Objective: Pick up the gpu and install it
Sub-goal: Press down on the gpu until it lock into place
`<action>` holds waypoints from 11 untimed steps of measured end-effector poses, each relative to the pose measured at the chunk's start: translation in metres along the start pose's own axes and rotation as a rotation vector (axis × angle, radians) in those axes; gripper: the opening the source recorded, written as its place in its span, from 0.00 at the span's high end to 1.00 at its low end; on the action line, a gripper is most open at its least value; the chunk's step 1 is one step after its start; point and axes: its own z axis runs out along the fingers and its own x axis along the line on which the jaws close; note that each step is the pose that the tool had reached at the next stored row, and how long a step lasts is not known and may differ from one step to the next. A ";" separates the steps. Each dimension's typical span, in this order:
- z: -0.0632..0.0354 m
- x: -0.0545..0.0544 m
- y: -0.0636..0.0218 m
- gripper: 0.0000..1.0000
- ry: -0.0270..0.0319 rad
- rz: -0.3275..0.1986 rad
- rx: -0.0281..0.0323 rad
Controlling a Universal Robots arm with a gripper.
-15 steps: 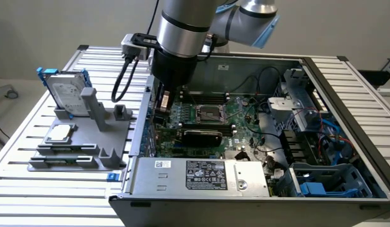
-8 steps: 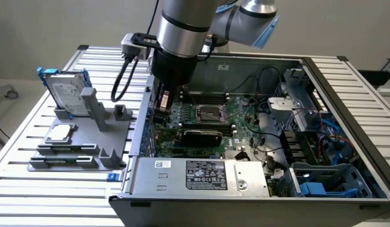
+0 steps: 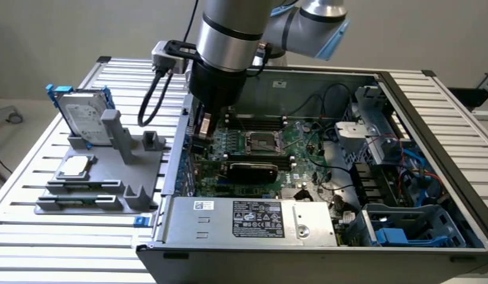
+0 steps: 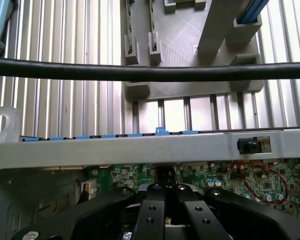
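A boxy silver power supply (image 3: 248,219) with a black label is seen at the near edge of the open computer case (image 3: 433,106). Just behind it, the gpu (image 3: 252,171), with its glossy black rounded shroud, is seated on the green motherboard (image 3: 303,145). Farther back, the gripper (image 3: 203,131) is lowered by the case's wall at the exterior view's left; its black jaws are clenched. On the ribbed aluminium tabletop (image 3: 38,195), a grey plastic fixture (image 3: 98,189) carries a silver hard drive (image 3: 82,118) with blue rails.
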 end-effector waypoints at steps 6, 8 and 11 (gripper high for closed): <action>0.0000 0.000 0.0002 0.89 -0.0031 0.013 -0.0064; 0.0000 0.000 0.0003 0.89 -0.0044 0.018 -0.0087; 0.0001 0.000 0.0005 0.89 -0.0059 0.024 -0.0120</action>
